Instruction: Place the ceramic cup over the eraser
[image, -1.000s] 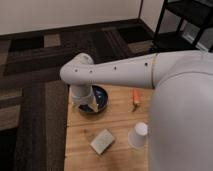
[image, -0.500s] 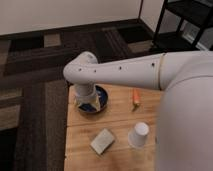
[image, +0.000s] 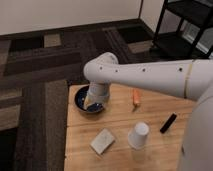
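dark blue bowl (image: 78, 98) has the claw (image: 93, 102) hovering well above it; how spread, i cannot tell.

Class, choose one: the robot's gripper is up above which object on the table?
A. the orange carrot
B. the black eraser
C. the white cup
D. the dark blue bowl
D: the gripper is up above the dark blue bowl, well away from the ceramic cup and the eraser.
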